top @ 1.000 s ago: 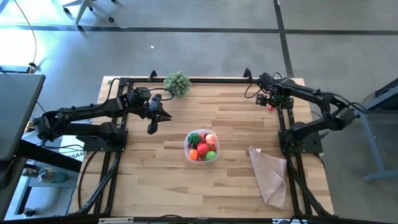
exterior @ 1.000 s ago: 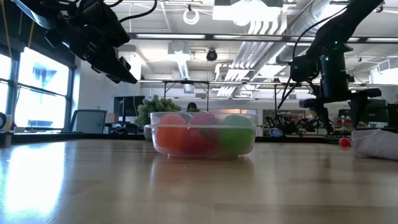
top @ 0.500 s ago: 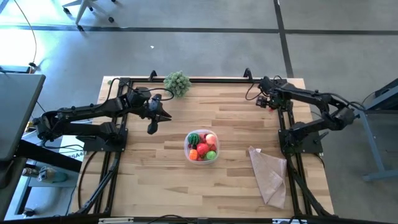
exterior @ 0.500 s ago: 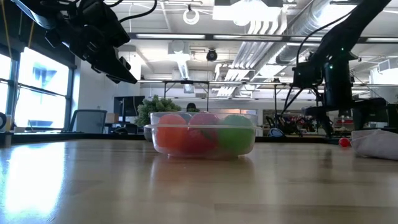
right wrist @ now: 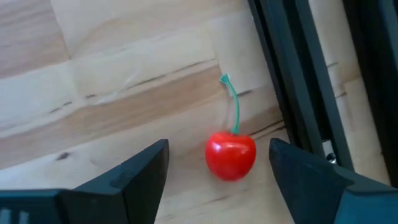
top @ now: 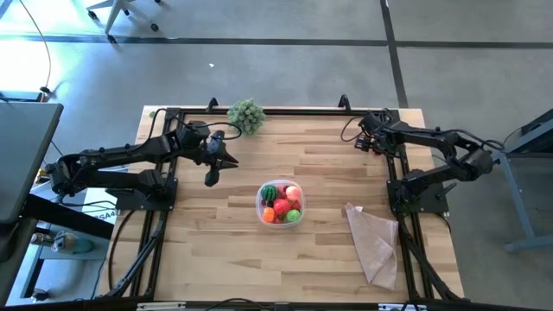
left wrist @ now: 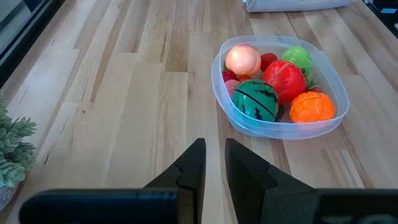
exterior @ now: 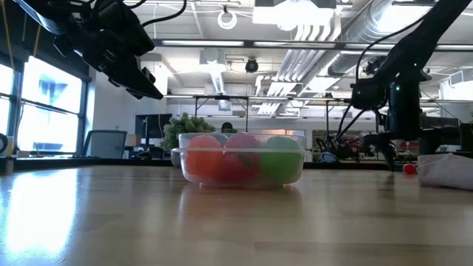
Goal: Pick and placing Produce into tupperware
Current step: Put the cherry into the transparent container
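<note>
The tupperware point(top: 258, 207), a squarish clear tub point(left wrist: 218, 87), stands mid-table holding several produce pieces: a striped green ball point(left wrist: 255, 102), a red one point(left wrist: 285, 79), an orange one point(left wrist: 311, 107), a pink one and a light green one. A small red cherry point(right wrist: 231, 155) with a green stem lies on the wood near the far right, beside the black frame rail; the low view also shows the cherry point(exterior: 408, 168). My right gripper point(right wrist: 219, 144) hangs open over it, pointing down, one finger on either side, apart from it. My left gripper point(left wrist: 213, 146) hovers shut, left of the tub.
A grey-green plant clump point(top: 246, 115) sits at the far edge. A tan cloth point(top: 373, 242) lies near the right front. The black frame rail point(right wrist: 298, 93) runs close beside the cherry. Bare wood lies between the cherry and the tub.
My right gripper has sunk toward the cherry at the far right, still pointing down and tipping a little more steeply. The cherry has stayed where it lay.
</note>
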Robot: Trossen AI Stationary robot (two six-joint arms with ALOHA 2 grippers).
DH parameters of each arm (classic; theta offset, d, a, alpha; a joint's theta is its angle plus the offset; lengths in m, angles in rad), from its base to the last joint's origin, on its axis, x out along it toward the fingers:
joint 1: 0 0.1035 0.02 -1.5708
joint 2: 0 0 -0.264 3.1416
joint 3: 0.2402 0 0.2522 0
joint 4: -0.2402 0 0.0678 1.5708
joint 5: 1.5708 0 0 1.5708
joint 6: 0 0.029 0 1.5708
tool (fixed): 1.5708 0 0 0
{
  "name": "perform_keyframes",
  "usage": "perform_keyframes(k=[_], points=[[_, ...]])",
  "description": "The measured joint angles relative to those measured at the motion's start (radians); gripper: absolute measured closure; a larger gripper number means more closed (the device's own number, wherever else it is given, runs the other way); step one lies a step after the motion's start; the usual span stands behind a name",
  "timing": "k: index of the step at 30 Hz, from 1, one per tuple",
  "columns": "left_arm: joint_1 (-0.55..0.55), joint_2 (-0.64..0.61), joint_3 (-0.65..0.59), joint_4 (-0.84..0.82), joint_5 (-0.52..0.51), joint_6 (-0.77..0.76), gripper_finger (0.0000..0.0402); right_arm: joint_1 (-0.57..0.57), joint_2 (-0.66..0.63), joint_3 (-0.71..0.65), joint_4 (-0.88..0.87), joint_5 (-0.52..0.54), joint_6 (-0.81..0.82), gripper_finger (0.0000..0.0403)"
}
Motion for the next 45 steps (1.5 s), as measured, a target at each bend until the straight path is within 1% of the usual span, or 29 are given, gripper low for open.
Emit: perform_keyframes(k=[6, 15, 24, 31, 37, 45], points=[[0.000, 0.000, 0.000, 0.000, 0.000, 0.000, 0.0350, 0.000, -0.001, -0.027, 0.048, -0.001, 0.013, 0.0148], [0.000, 0.000, 0.000, 0.000, 0.000, 0.000, 0.0350, 0.000, -0.002, -0.033, 0.057, -0.001, 0.022, 0.0151], [0.000, 0.000, 0.000, 0.000, 0.000, 0.000, 0.0350, 0.000, -0.001, -0.034, 0.067, -0.001, 0.037, 0.0189], [0.000, 0.000, 0.000, 0.000, 0.000, 0.000, 0.0350, 0.000, 0.000, -0.035, 0.077, 0.010, 0.041, 0.0207], [0.000, 0.000, 0.000, 0.000, 0.000, 0.000, 0.0350, -0.001, 0.002, -0.036, 0.086, 0.061, 0.042, 0.0225], [0.000, 0.000, 0.000, 0.000, 0.000, 0.000, 0.0350, -0.001, 0.001, -0.036, 0.086, 0.030, 0.042, 0.0249]])
